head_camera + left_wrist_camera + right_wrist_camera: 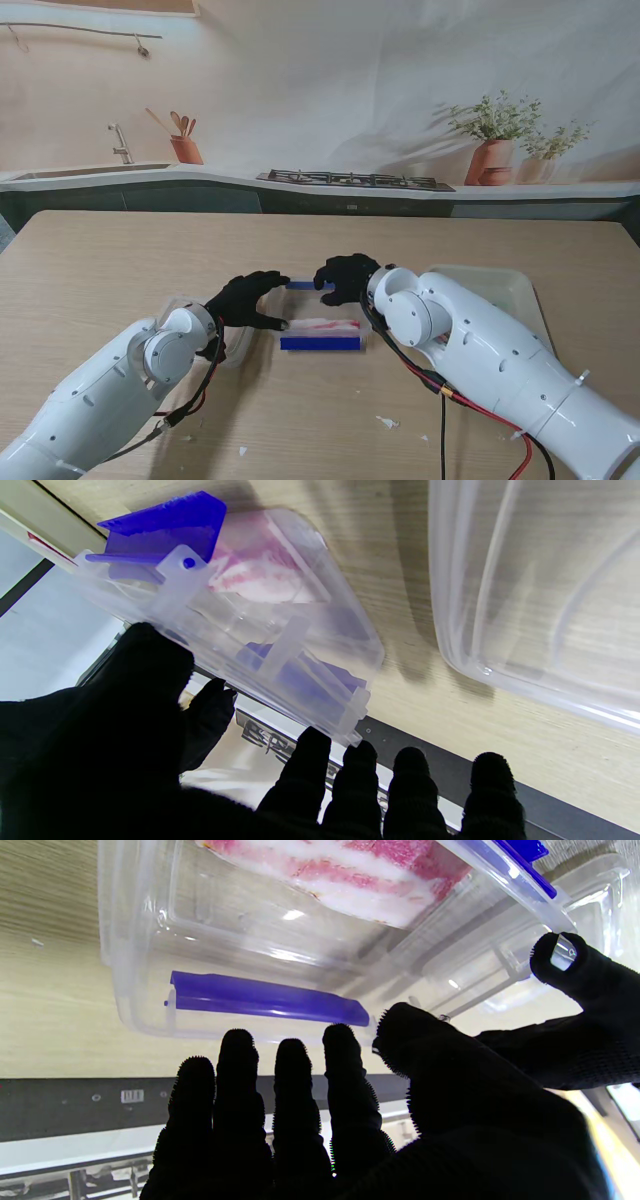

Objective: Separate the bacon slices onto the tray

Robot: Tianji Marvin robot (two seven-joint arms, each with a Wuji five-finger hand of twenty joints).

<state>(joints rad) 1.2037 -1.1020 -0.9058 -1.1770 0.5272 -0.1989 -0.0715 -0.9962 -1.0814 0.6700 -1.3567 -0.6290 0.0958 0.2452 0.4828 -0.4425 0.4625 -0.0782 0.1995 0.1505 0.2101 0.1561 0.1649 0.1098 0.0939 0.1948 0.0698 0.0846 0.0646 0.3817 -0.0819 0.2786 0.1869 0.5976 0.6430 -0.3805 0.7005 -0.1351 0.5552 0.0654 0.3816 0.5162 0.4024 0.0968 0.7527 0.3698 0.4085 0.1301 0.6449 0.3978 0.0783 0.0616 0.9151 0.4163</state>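
Between both open, empty hands, left hand (246, 298) and right hand (347, 277), the bacon (323, 325) box (320, 343) likely needs steadying before lifting slices.

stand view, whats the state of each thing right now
box: lid off, blue latches down, on the table
bacon: stacked inside the box, not separated
tray: on the table to the right, no bacon on it
left hand: open, at the box's left end
right hand: open, at the box's far edge
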